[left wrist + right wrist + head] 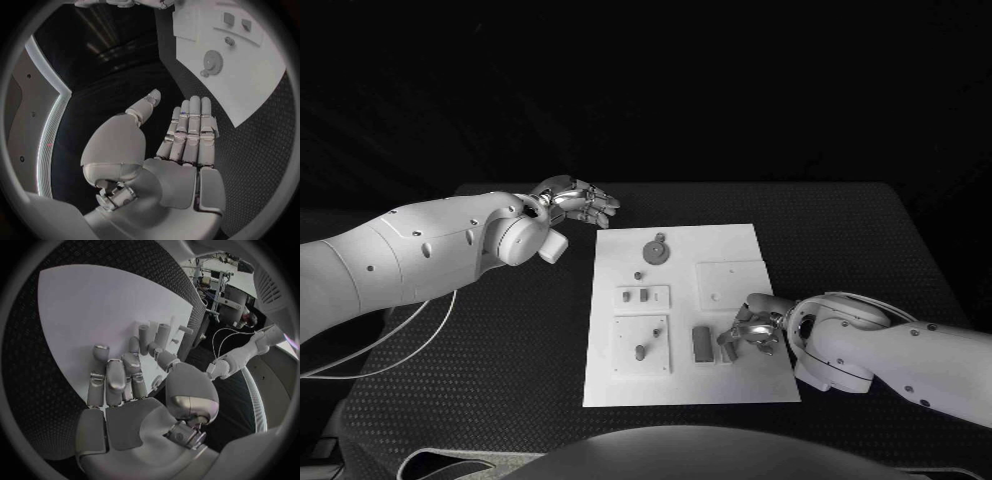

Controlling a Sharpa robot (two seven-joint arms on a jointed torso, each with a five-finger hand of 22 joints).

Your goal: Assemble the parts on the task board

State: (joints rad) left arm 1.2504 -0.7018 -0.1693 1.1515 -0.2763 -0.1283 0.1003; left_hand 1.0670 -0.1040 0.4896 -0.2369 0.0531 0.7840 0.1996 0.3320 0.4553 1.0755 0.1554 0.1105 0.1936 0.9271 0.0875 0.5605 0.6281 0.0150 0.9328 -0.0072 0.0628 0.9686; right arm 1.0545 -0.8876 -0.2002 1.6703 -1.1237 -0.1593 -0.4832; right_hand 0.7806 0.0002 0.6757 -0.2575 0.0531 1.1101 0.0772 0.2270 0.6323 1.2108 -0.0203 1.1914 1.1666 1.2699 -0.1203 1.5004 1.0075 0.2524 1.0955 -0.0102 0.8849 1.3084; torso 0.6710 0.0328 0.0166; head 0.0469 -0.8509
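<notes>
Head view puts the white task board (pixel 678 310) in the middle of the black table (pixel 877 240), carrying one round gear (pixel 656 248) near its top, one dark block (pixel 702 343) low down and two small pieces (pixel 640 295) on a raised tile, while the right hand (pixel 750 332) curls beside that block at lower right; whether it grasps anything I cannot tell. Left wrist view shows the left hand (pixel 181 135) released, fingers straight and empty, off the board's edge with the gear at upper right. Right wrist view shows the right hand's fingers (pixel 119 372) bent over the board among three pale pegs (pixel 153 332).

Head camera looks steeply down on the table (pixel 877 230). Each wrist camera sits close behind its palm; all share the task board (pixel 733 240).
</notes>
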